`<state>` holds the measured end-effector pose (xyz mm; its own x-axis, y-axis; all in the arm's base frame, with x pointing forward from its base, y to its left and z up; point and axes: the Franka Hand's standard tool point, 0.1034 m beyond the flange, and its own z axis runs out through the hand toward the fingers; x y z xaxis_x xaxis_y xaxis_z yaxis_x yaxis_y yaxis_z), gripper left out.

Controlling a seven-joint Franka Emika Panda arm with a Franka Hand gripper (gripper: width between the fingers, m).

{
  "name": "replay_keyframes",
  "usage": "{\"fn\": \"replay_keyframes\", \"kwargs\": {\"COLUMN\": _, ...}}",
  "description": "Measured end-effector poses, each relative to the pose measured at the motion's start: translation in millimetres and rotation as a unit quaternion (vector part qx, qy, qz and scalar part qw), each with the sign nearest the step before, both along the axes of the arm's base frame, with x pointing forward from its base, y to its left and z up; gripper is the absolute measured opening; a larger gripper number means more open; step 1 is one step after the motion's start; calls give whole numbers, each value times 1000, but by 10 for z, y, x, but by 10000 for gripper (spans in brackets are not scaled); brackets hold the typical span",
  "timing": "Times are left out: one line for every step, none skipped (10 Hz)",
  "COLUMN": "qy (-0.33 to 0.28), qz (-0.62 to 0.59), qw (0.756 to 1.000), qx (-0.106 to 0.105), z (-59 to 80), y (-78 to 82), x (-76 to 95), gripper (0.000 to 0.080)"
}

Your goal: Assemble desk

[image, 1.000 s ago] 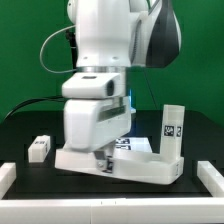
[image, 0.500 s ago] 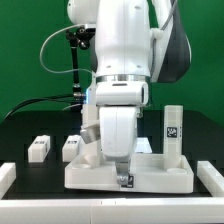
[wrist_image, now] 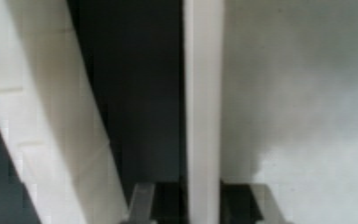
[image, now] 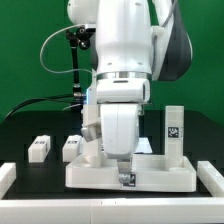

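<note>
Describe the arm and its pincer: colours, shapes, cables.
The arm is bulky, rounded and glossy white, with a dark grey joint cover and a small blue light. Black cables loop beside it. The pincer is small and dark under a blocky white body.

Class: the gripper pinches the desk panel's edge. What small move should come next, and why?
Probably release and lift the gripper off the desk panel: it lies flat, two upright legs stand on it, and two loose legs wait beside it.

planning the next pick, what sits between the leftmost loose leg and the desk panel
A second loose leg lies between the leftmost leg and the desk panel; the exterior view shows it.
</note>
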<state>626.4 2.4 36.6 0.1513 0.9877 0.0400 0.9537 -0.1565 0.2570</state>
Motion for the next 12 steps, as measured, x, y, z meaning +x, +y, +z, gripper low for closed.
{"fn": "replay_keyframes", "kwargs": {"qy": -7, "qz": 4, "qw": 1000, "qx": 3, "z": 16, "y": 49, "x": 99, "gripper": 70}}
{"fn": "replay_keyframes", "kwargs": {"qy": -13, "qz": 9, "qw": 1000, "qx": 5, "z": 18, "y": 138, "x": 189, "gripper": 70}}
{"fn": "replay_keyframes", "kwargs": {"qy": -14, "qz": 15, "qw": 1000, "qx": 2, "z": 10, "y": 183, "x": 256, "gripper": 71}}
{"fn": "replay_keyframes", "kwargs": {"qy": -10, "qz": 14, "qw": 1000, "qx": 1, "z": 5, "y": 215, "x": 291, "gripper": 71}}
{"fn": "replay_keyframes", "kwargs": {"qy": 1, "qz": 15, "qw": 1000, "qx": -3, "z": -3, "y": 233, "x": 298, "gripper": 75}}
{"fn": "replay_keyframes", "kwargs": {"qy": 4, "qz": 11, "qw": 1000, "qx": -7, "z": -4, "y": 228, "x": 297, "gripper": 75}}
{"fn": "replay_keyframes", "kwargs": {"qy": 6, "qz": 10, "qw": 1000, "qx": -8, "z": -10, "y": 205, "x": 289, "gripper": 75}}
{"fn": "replay_keyframes", "kwargs": {"qy": 7, "qz": 9, "qw": 1000, "qx": -8, "z": -12, "y": 197, "x": 287, "gripper": 134}}
{"fn": "replay_keyframes", "kwargs": {"qy": 7, "qz": 8, "qw": 1000, "qx": -8, "z": -13, "y": 198, "x": 287, "gripper": 271}}
{"fn": "replay_keyframes", "kwargs": {"qy": 7, "qz": 8, "qw": 1000, "qx": -8, "z": -13, "y": 194, "x": 287, "gripper": 271}}
{"fn": "replay_keyframes", "kwargs": {"qy": 7, "qz": 8, "qw": 1000, "qx": -7, "z": -13, "y": 191, "x": 287, "gripper": 457}}
{"fn": "replay_keyframes", "kwargs": {"qy": 7, "qz": 7, "qw": 1000, "qx": -7, "z": -13, "y": 188, "x": 287, "gripper": 578}}
